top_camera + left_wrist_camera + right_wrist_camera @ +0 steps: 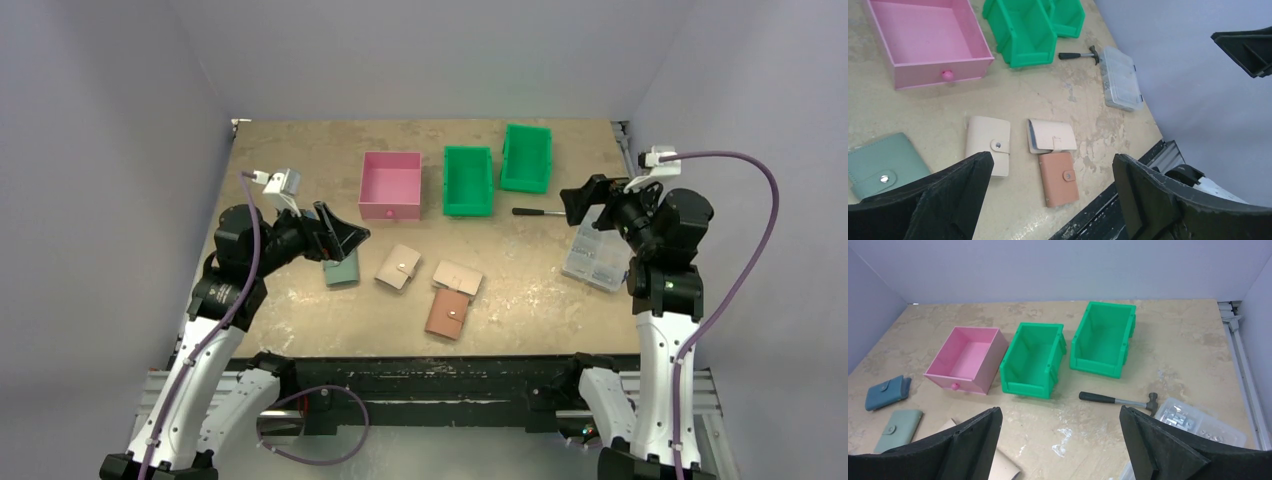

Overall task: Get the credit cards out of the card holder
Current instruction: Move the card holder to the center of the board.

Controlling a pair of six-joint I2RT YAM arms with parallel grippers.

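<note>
Top external view: the brown card holder (447, 313) lies snapped shut near the front of the tabletop (300, 160), touching a beige wallet (458, 277). Up above, the left pincer (345, 240) and the right pincer (578, 203) both hang spread wide, holding nothing.

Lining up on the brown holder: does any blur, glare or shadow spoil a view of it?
Top external: evenly lit and sharp, no glare, holder small but plain. Left wrist: holder crisp, soft light, no glare on it. Right wrist: sharp too, but the holder is out of frame.
</note>
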